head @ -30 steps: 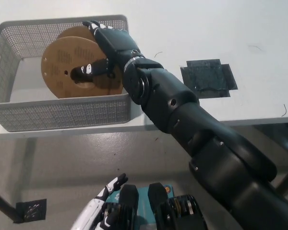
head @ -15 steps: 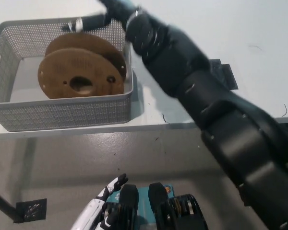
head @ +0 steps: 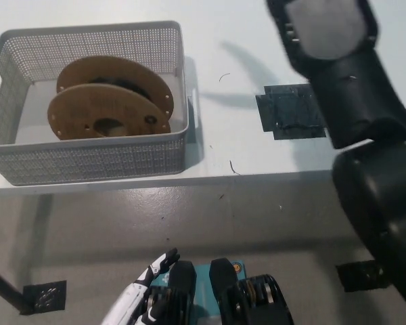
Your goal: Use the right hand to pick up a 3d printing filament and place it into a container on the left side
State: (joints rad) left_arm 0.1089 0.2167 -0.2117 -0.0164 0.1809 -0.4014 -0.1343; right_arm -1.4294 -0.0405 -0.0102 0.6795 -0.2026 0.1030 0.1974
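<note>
Brown cardboard filament spool (head: 108,101) lies tilted inside the grey mesh basket (head: 88,162) at the counter's (head: 243,27) left end, leaning on the basket's wall, so the job looks done. The black right arm (head: 352,88) is above the counter's right side; its hand is out of view. The white left hand (head: 145,294) rests low, fingers apart, holding nothing.
</note>
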